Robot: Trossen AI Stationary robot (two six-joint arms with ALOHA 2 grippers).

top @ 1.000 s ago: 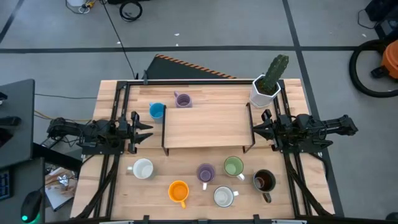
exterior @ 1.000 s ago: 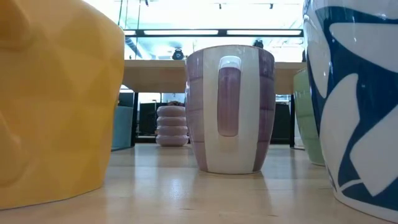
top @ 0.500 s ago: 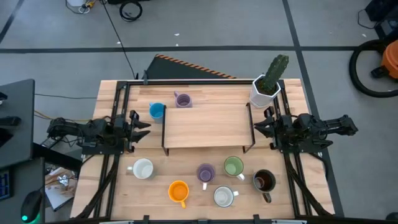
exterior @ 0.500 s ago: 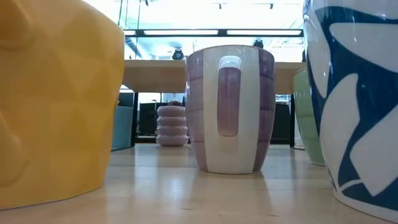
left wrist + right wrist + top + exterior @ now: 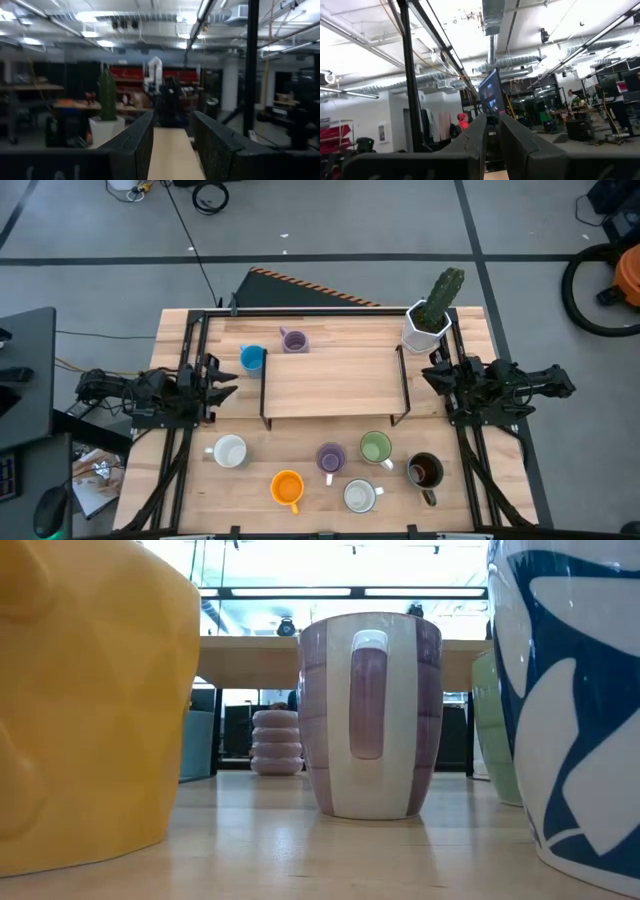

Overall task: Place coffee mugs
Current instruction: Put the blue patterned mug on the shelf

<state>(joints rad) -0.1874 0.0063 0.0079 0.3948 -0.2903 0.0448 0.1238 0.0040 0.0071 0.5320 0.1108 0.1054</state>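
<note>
In the high view, six mugs stand on their bases along the near half of the table: white [image 5: 230, 451], orange [image 5: 287, 487], lavender [image 5: 331, 458], green [image 5: 375, 447], white [image 5: 360, 496], dark brown [image 5: 425, 471]. A blue mug [image 5: 252, 358] and a second lavender mug [image 5: 293, 340] stand on the far side. The low view shows the near lavender mug [image 5: 370, 715] between the orange mug [image 5: 90, 700] and a white, blue-patterned mug [image 5: 575, 700]. My left gripper [image 5: 222, 379] [image 5: 172, 125] is open at the shelf's left end. My right gripper [image 5: 430, 374] [image 5: 492, 122] is nearly closed at its right end.
A low wooden shelf [image 5: 335, 383] on dark legs spans the table's middle, between the two grippers. A white faceted planter with a cactus [image 5: 430, 320] stands at the far right corner, close to my right gripper. Dark rails run along both table sides.
My left gripper has risen a little, still at the shelf's left end. My right gripper has drawn back toward the right edge and shifted a little toward the far edge, nearer the planter. No mug has moved.
</note>
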